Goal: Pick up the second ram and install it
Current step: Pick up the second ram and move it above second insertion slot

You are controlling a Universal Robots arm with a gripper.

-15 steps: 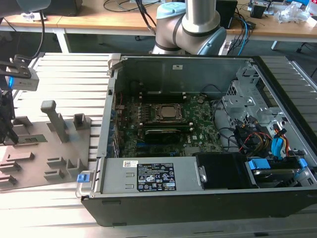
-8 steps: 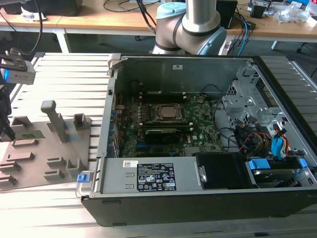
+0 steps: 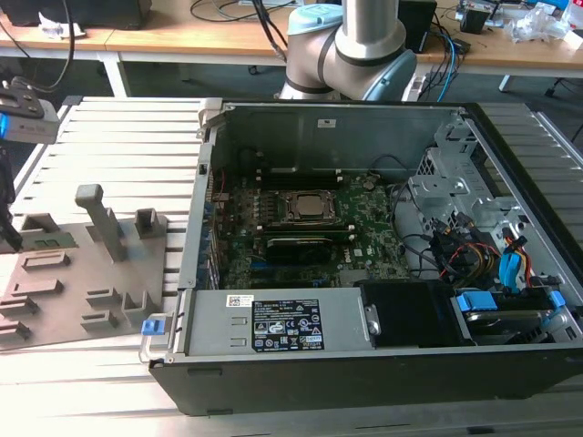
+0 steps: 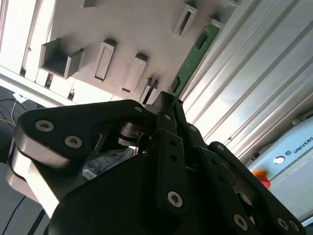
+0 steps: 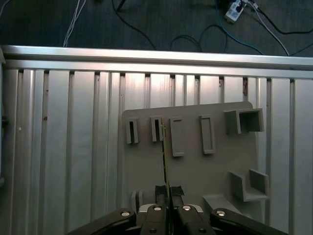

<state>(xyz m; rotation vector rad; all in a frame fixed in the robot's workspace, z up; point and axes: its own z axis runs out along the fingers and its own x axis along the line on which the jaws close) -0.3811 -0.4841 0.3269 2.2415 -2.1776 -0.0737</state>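
While the gripper (image 5: 167, 192) clamps the second ram (image 4: 193, 53) across its thin faces, the stick's long axis runs outward over the fixture plate (image 5: 215, 166).

Bright, even light. Glare whitens the table (image 5: 146, 85) slats along one edge in the first wrist view; the hand (image 5: 166, 188) is dark, the computer case (image 3: 319, 127) shadowed inside.

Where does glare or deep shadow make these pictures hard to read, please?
First wrist view: glare runs along the table rail, and the floor beyond is dark. Second wrist view: the slats wash out white, and the pincer, shut on the second ram, is in shadow. Exterior view: even light, though the computer case is shaded inside.
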